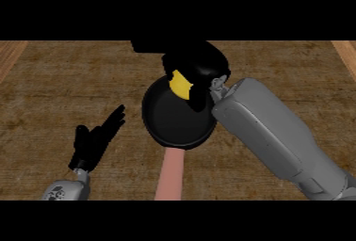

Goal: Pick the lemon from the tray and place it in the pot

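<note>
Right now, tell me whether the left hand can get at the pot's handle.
Probably yes: the left hand lies open beside the handle, with only counter showing between them.

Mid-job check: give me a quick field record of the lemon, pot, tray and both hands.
lemon: yellow, held in the right hand, over the pot's far rim
right hand: curled round the lemon, above the pot's far side
pot: black, mid-counter; pink handle points toward the robot
tray: dark, at the far edge, partly hidden by the right hand
left hand: open, resting left of the pot, holding nothing
task state: lemon off the tray, not yet released into the pot
</note>
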